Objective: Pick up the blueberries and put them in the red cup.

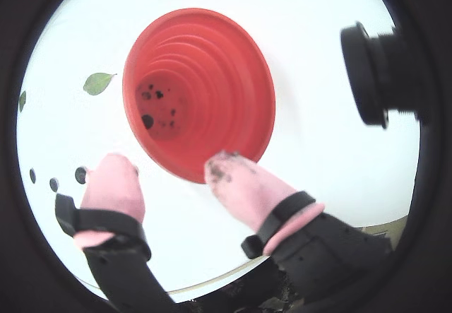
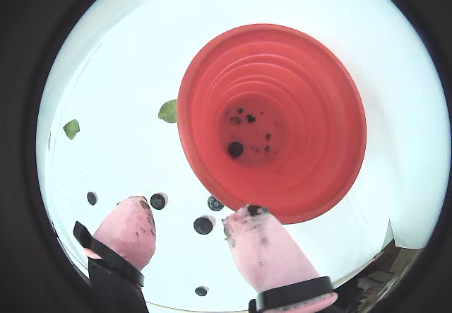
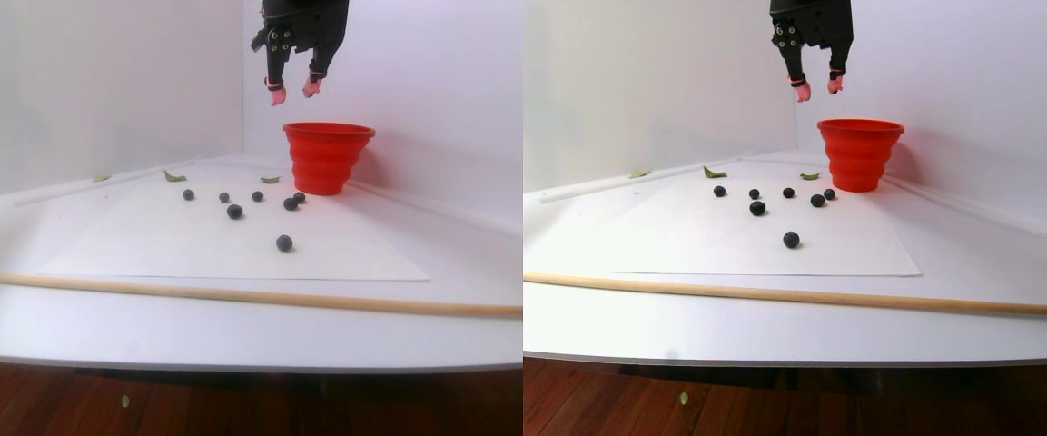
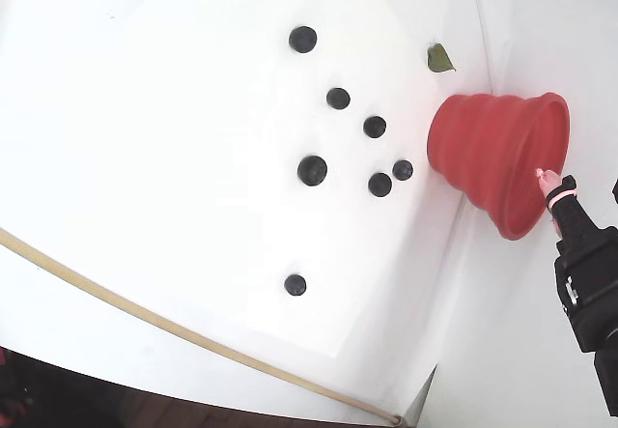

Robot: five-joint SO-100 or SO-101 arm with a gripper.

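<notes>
Blueberries (image 4: 312,170), small round blue-black balls: seven lie loose on the white sheet (image 4: 174,157), spread out to the left of the cup in the fixed view, the two nearest just beside its base. One dark berry (image 2: 235,149) sits at the cup bottom in a wrist view, with dark specks around it. Red ribbed stepped conical cup (image 3: 328,156) stands upright near the back wall. Gripper (image 3: 294,91) hangs above the cup rim, not touching; pink-covered fingertips (image 1: 113,182) spread apart, nothing between them, tips smudged dark. Green leaf scrap (image 4: 439,58) lies near the cup. Thin wooden rod (image 3: 214,293) runs across the table's front.
</notes>
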